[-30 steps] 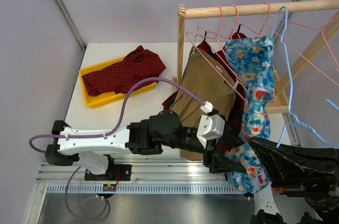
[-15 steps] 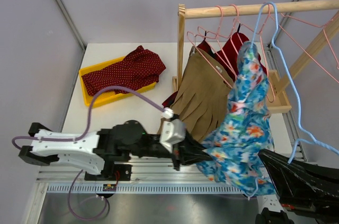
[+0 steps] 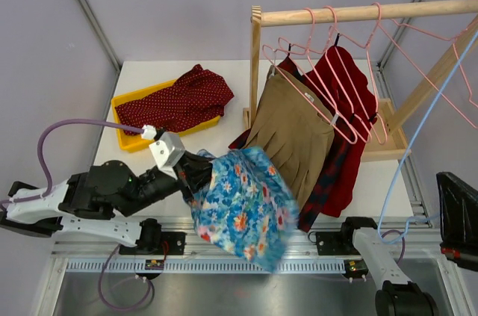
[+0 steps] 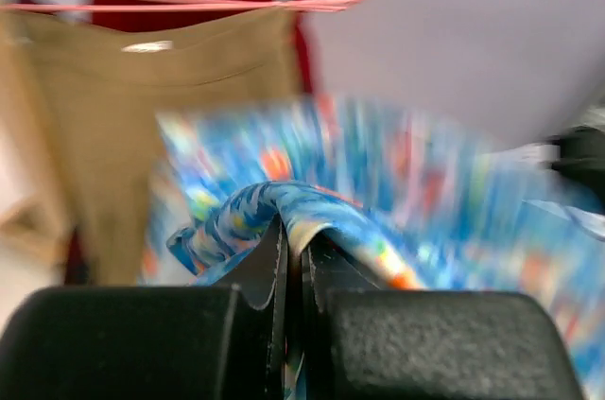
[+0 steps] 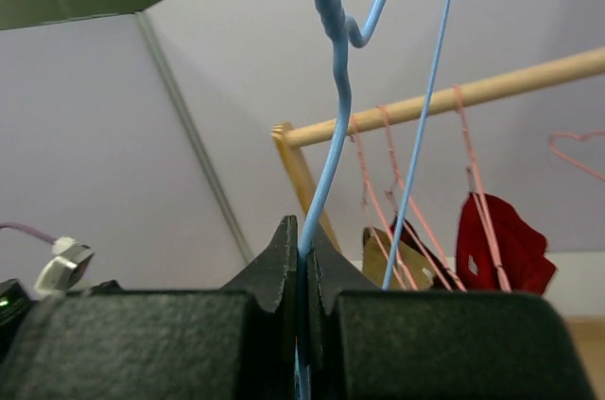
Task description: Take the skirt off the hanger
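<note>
Left tool (image 4: 295,247) clamps a fold of floral skirt (image 3: 240,208) — right tool (image 5: 302,241) pinches blue hanger (image 5: 332,20).

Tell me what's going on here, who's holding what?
The left gripper is shut on the blue floral skirt, which hangs from it above the near edge of the table, clear of any hanger. The right gripper is shut on the bare blue wire hanger, held away from the wooden rack. A tan skirt and red garments hang on the rack.
</note>
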`<action>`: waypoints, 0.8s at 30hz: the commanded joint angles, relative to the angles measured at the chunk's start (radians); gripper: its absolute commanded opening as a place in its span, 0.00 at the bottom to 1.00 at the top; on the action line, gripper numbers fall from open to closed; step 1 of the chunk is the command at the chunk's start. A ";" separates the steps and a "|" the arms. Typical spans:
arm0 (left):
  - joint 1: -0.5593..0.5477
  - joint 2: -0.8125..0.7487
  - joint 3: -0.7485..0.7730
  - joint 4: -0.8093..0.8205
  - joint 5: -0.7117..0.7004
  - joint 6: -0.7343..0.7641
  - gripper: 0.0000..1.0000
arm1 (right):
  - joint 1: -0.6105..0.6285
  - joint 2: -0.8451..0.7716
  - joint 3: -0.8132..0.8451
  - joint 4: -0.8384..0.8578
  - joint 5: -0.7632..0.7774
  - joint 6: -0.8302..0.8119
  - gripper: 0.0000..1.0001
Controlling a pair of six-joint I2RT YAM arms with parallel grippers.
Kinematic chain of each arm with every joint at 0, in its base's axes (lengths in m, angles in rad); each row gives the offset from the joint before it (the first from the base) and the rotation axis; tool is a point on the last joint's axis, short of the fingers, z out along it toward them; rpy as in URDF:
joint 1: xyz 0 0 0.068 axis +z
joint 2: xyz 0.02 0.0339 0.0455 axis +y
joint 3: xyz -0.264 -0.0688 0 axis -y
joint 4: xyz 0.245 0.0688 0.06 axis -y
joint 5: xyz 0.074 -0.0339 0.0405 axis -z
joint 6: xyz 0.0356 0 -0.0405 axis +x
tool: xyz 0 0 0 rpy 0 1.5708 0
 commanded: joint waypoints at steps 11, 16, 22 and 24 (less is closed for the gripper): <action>0.146 0.183 0.382 0.038 -0.388 0.496 0.00 | 0.010 0.034 -0.224 -0.255 0.370 -0.111 0.00; 0.457 0.332 0.488 -0.094 -0.212 0.470 0.00 | 0.010 0.028 -0.342 -0.310 0.441 -0.123 0.00; 0.962 0.531 0.618 -0.133 0.100 0.306 0.00 | 0.012 0.015 -0.493 -0.247 0.491 -0.154 0.00; 1.077 0.640 0.675 -0.141 0.112 0.277 0.00 | 0.012 0.032 -0.511 -0.194 0.482 -0.172 0.00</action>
